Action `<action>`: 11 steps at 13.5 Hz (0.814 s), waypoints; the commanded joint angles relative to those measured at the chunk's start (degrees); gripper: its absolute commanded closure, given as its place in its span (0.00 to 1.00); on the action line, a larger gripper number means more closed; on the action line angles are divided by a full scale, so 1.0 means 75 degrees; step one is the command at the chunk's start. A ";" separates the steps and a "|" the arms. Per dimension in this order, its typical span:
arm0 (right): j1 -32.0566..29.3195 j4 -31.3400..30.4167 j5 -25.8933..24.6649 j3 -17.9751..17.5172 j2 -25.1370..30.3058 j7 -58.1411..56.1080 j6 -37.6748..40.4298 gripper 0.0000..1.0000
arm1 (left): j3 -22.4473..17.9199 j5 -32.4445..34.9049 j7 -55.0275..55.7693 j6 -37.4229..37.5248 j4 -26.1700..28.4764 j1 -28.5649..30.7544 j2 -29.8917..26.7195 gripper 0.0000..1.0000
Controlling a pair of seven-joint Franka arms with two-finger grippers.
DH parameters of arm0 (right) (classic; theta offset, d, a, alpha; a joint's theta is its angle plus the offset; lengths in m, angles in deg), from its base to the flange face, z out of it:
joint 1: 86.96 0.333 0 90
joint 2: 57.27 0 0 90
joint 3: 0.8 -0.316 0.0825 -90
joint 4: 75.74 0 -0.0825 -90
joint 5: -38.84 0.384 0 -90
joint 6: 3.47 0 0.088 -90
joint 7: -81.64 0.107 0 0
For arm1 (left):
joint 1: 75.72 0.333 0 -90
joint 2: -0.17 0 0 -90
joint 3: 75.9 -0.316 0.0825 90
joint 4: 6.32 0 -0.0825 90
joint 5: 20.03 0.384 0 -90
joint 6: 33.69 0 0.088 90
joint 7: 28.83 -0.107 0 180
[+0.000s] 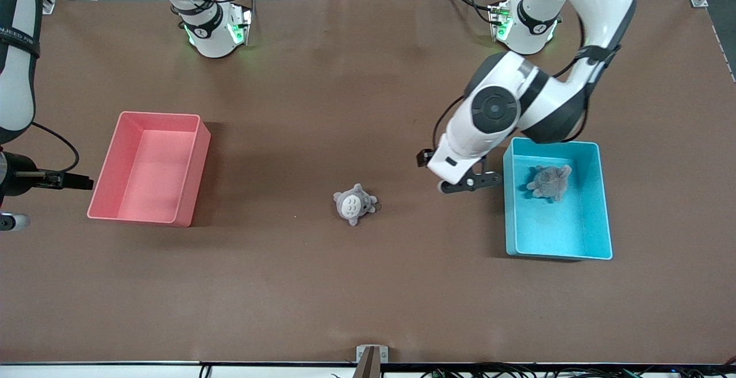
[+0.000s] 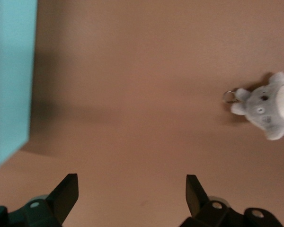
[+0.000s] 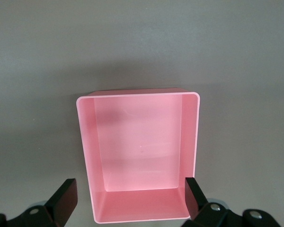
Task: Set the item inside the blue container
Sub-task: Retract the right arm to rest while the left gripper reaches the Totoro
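Observation:
The blue container stands toward the left arm's end of the table. A grey plush lies inside it. A second grey plush toy with a white belly lies on the brown table near the middle. My left gripper hangs open over bare table between this toy and the container, holding nothing. In the left wrist view the left gripper shows its fingers wide apart, with the container's wall at one edge and the plush toy with its key ring at the other.
A pink bin stands toward the right arm's end of the table. My right gripper waits open beside it, and in the right wrist view this gripper frames the pink bin. Both arm bases stand along the table's farthest edge.

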 commanded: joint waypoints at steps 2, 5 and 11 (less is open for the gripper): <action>-0.0096 -0.0060 0.0161 -0.0228 0.0217 0.0030 0.0098 0.00 | -0.0054 -0.0005 0.2787 -0.0717 -0.1345 -0.0881 0.1315 0.00; -0.0108 -0.0130 0.0162 -0.0216 0.0427 -0.0040 0.0074 0.00 | -0.0101 0.0042 0.3973 -0.2123 -0.1406 -0.1187 0.1702 0.00; -0.0002 -0.2002 0.0045 -0.0204 0.2019 -0.0076 -0.0896 0.00 | -0.1799 -0.0028 0.5781 -0.4352 -0.1406 -0.2850 0.2453 0.00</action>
